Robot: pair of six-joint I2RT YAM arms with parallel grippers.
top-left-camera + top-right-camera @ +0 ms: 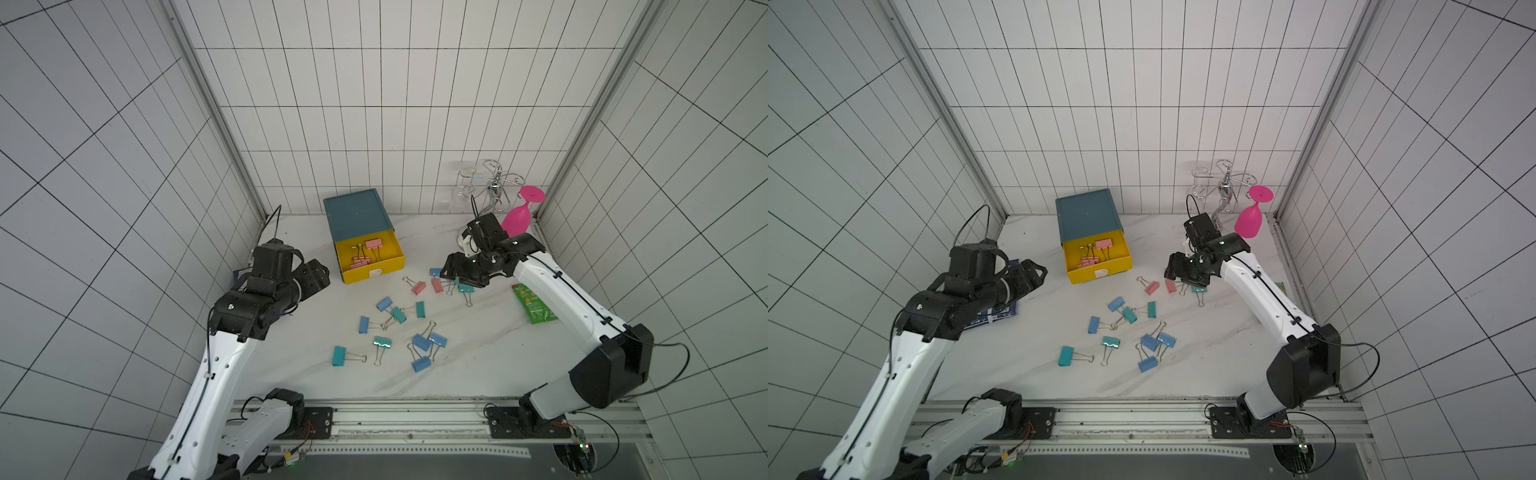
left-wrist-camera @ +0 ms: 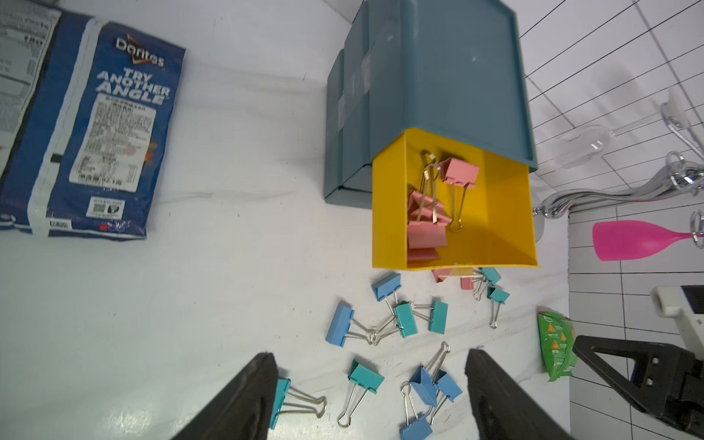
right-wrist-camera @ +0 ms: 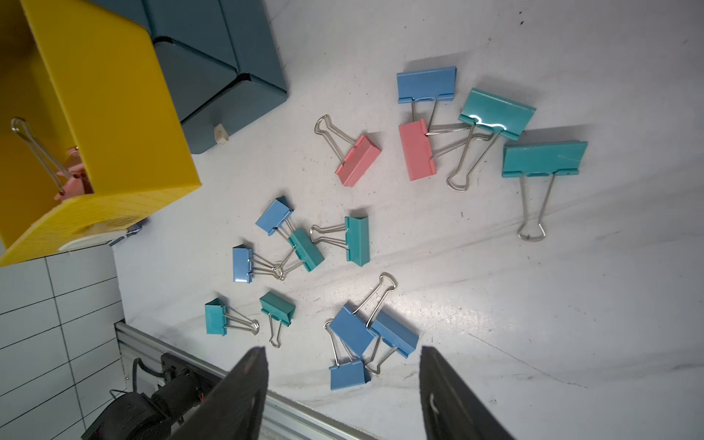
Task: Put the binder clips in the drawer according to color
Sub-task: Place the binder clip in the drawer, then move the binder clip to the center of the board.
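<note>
Right gripper point(image 1: 446, 272), jaws apart and empty, hangs near the teal drawer cabinet point(image 1: 357, 212) at the bench's point(image 1: 291, 374) back edge; its open yellow drawer point(image 1: 392, 266) holds pink binder clips point(image 1: 373, 244). Left gripper point(image 1: 322, 276), also released, hovers over a Doritos bag point(image 2: 103, 125) at the left edge. Two pink clips point(image 1: 419, 286) lie beside the right gripper, one tangled with teal and blue clips point(image 3: 497, 112).

The dark-teal drawer cabinet point(image 1: 357, 214) stands with its yellow top drawer point(image 1: 395, 265) pulled open, holding several pink binder clips point(image 1: 374, 244). Two pink clips point(image 1: 419, 287) lie on the surface point(image 1: 478, 353) just beside the right tool point(image 1: 445, 272); blue and teal clips point(image 1: 399, 315) scatter between it and the left tool point(image 1: 324, 276).
</note>
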